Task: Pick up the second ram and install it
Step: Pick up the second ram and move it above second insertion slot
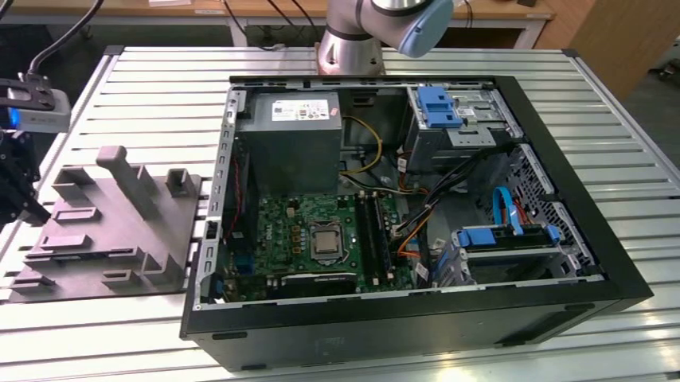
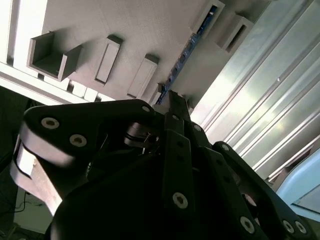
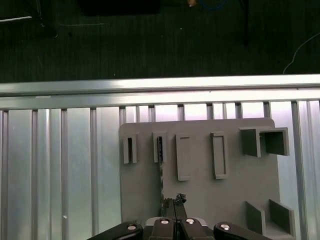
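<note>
The second ram (image 3: 160, 149) stands on its edge in a slot of the grey fixture tray (image 3: 230, 200), showing as a thin dark blue strip. In the second wrist view the ram (image 2: 187, 50) runs along the tray (image 2: 125, 20) up to my black fingertips. My gripper (image 3: 175, 201) hovers over the strip's near end, slightly to one side of it. The fingers are shut together with nothing between them. In the exterior view the gripper (image 1: 19, 187) hangs above the tray (image 1: 107, 231) at the far left.
An open black computer case (image 1: 372, 306) lies on the slatted aluminium table (image 1: 159, 87), to the exterior view's right of the tray. Inside it is a green motherboard (image 1: 308, 231). The table's edge rail (image 3: 150, 85) runs just beyond the tray, with dark floor past it.
</note>
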Action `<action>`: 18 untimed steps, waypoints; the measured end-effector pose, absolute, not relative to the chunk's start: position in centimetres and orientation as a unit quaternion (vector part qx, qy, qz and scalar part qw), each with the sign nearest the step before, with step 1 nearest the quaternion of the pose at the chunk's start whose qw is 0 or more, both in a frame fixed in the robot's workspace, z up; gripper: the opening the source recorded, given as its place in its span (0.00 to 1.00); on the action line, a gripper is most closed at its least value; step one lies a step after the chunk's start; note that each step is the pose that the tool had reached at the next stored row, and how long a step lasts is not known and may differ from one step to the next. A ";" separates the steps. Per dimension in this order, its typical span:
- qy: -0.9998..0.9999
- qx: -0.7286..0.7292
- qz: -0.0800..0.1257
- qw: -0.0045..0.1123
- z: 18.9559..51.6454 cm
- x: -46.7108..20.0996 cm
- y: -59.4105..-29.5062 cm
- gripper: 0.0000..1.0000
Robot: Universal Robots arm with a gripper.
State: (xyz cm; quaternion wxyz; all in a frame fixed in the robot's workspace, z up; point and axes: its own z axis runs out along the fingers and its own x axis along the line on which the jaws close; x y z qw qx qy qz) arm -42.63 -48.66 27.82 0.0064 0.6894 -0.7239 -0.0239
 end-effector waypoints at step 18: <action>-0.724 0.690 -0.022 0.004 26.3 -42.6 -48.7 0.10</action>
